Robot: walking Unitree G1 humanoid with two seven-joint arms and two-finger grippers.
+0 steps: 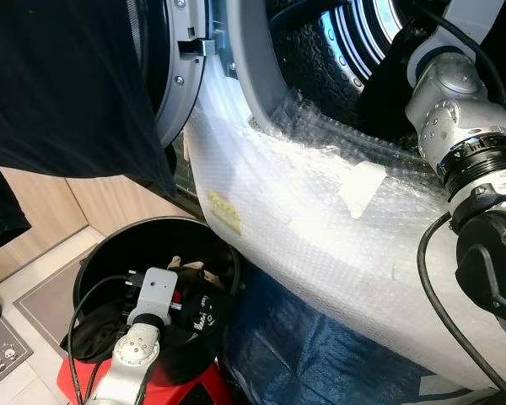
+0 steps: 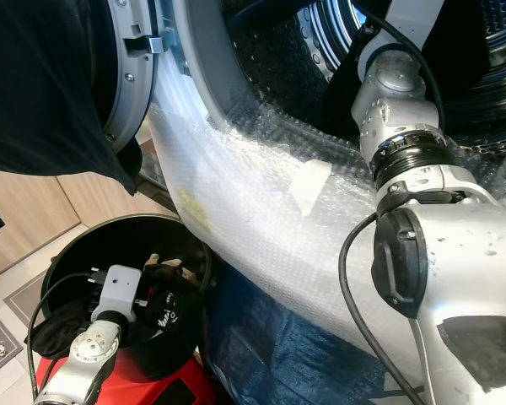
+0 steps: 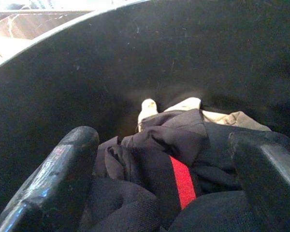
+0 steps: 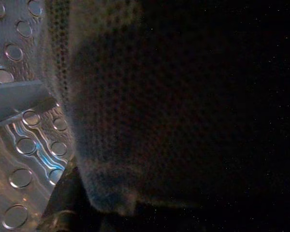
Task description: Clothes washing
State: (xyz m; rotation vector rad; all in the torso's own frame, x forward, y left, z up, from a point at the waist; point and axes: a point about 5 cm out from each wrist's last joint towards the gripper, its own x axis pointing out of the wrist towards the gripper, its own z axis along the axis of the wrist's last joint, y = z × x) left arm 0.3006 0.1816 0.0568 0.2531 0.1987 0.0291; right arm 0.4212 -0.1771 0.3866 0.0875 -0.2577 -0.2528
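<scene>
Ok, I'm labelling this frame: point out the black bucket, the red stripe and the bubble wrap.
black bucket (image 1: 110,245), left eye view, rim.
red stripe (image 3: 182,182), left wrist view, stripe's middle.
bubble wrap (image 1: 320,228), left eye view, bare front.

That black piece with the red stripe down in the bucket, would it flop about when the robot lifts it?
Probably floppy: the black garment with the red stripe lies crumpled in soft folds. It may drag neighbours, being tangled with a beige cloth. Likely light, since the left gripper straddles thin fabric.
</scene>
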